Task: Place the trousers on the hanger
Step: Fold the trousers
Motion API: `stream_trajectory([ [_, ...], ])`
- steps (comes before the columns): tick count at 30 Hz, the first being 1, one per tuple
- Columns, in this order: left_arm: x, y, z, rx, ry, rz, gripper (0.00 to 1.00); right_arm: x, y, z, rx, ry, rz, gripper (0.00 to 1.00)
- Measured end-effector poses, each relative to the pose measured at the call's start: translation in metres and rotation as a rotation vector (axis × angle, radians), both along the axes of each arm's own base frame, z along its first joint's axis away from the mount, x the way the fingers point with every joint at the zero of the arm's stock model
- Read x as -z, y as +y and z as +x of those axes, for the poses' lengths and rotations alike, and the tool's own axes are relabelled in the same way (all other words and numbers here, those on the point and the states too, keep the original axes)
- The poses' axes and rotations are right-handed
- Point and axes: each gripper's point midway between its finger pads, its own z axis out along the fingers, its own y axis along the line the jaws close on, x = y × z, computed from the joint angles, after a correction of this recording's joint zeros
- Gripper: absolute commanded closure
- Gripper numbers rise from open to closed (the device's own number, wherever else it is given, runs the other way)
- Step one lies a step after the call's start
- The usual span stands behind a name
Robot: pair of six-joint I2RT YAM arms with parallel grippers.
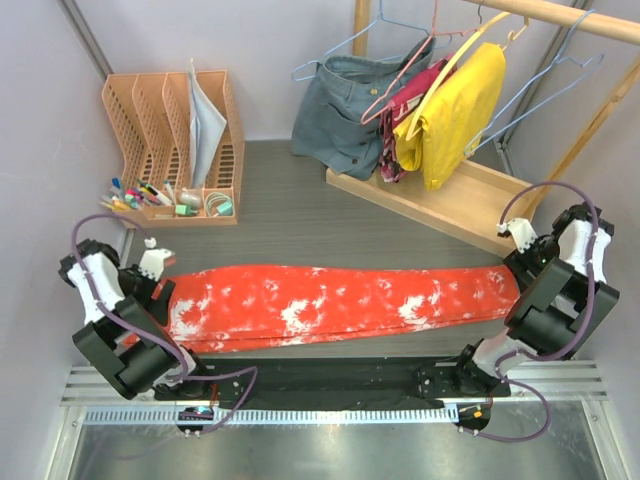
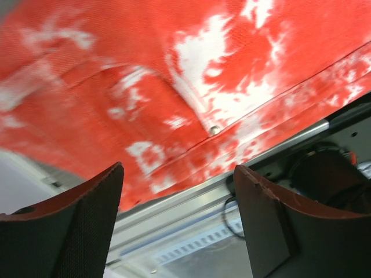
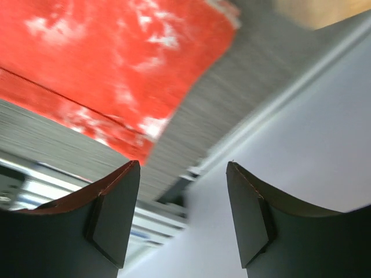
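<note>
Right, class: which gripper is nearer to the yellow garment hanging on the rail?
Right. The right gripper sits by the trousers' right end, close in front of the yellow garment; the left gripper is at their left end, far across from it.

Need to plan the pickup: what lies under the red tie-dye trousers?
The trousers lie flat on the grey tabletop, which shows along their edges. Anything directly beneath is covered by the fabric; no bulge shows.
</note>
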Motion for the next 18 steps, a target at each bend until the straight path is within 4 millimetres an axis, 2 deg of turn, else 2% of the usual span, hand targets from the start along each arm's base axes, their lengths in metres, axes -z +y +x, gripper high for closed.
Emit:
stream_trajectory([
  [1, 0.005, -0.004, -0.002, -0.001, 0.010, -0.006, 0.31, 0.005, 0.003, -0.004, 0.029, 0.021, 0.020, 0.34],
  [3, 0.021, -0.014, -0.008, -0.011, 0.057, -0.010, 0.33, 0.016, 0.010, -0.012, 0.090, 0.065, 0.062, 0.34],
  [9, 0.065, -0.017, -0.019, -0.035, 0.215, 0.027, 0.33, 0.036, 0.025, -0.032, 0.238, 0.133, 0.110, 0.32],
  [14, 0.066, -0.015, -0.010, -0.104, 0.368, 0.038, 0.34, 0.043, 0.024, -0.033, 0.356, 0.169, 0.123, 0.30],
  [18, 0.066, -0.014, -0.002, -0.123, 0.434, 0.082, 0.31, 0.048, 0.015, -0.022, 0.453, 0.184, 0.140, 0.29],
])
